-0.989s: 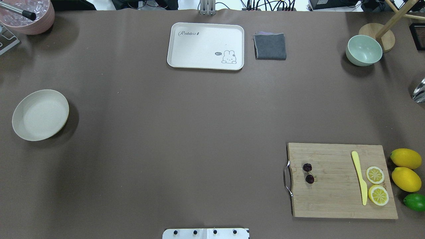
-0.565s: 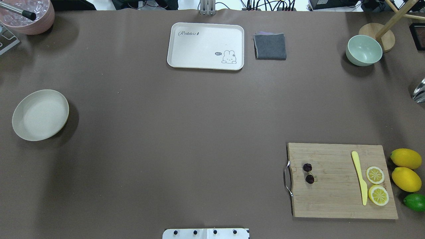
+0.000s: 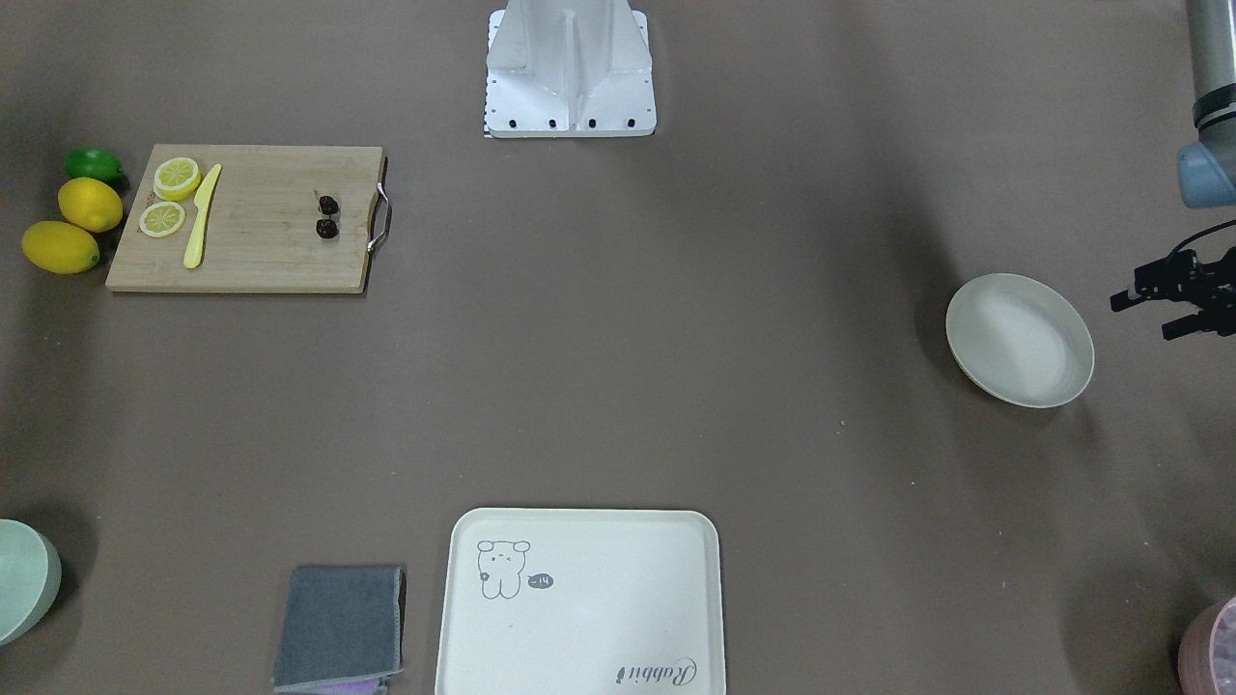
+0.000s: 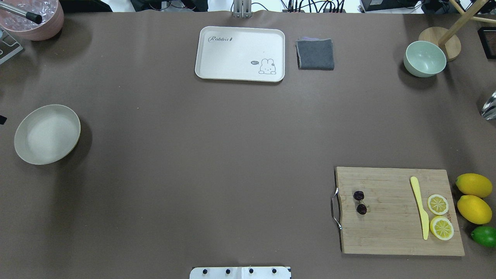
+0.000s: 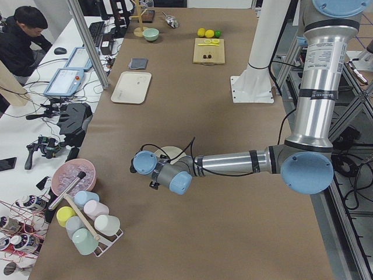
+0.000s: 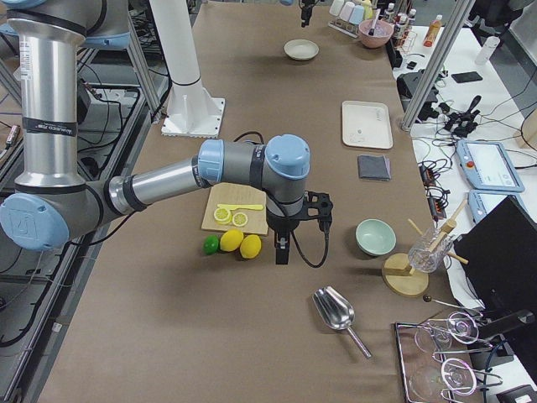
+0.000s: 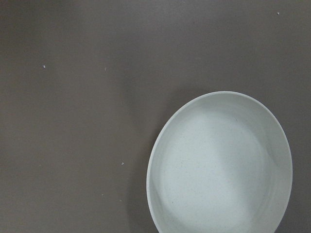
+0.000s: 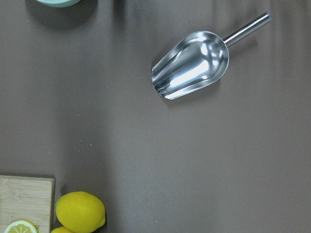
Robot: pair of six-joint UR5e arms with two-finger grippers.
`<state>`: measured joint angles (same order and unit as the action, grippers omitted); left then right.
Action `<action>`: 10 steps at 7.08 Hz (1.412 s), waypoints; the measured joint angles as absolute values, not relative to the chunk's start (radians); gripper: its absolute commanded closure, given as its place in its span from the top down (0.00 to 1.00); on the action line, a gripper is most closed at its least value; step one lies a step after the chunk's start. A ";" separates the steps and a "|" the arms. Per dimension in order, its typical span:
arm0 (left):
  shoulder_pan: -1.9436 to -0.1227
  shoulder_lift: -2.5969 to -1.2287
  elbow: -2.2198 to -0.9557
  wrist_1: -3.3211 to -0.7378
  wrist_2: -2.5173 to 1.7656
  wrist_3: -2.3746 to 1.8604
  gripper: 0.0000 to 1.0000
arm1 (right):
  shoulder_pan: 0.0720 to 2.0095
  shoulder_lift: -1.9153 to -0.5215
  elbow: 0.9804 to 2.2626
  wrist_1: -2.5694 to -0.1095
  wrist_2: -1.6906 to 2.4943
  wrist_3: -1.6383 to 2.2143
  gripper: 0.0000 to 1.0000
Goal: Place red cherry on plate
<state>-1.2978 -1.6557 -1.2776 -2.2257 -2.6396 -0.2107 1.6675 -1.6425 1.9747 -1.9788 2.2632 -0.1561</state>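
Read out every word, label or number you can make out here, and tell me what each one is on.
"Rabbit": script lettering in a corner of the tray.
"hi~": as far as it can be read, in the small speech bubble beside the rabbit drawing on that tray.
Too small to read: the printed bands on the left arm and the right arm.
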 measured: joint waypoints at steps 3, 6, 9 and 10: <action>-1.216 -1.653 -1.200 -2.462 -2.580 -0.352 0.99 | 1.667 -1.644 1.971 -1.979 2.262 -0.156 1.00; -1.209 -1.645 -1.154 -2.556 -2.575 -0.360 0.97 | 1.667 -1.646 1.971 -1.979 2.262 -0.157 1.00; -1.208 -1.642 -1.142 -2.590 -2.559 -0.360 0.75 | 1.667 -1.645 1.972 -1.979 2.263 -0.158 1.00; -1.207 -1.641 -1.142 -2.598 -2.551 -0.361 0.61 | 1.668 -1.646 1.972 -1.979 2.263 -0.158 1.00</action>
<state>-1.2067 -1.6405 -1.1421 -2.5979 -2.5505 -0.3609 1.6682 -1.6457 1.9719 -1.9788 2.2631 -0.1580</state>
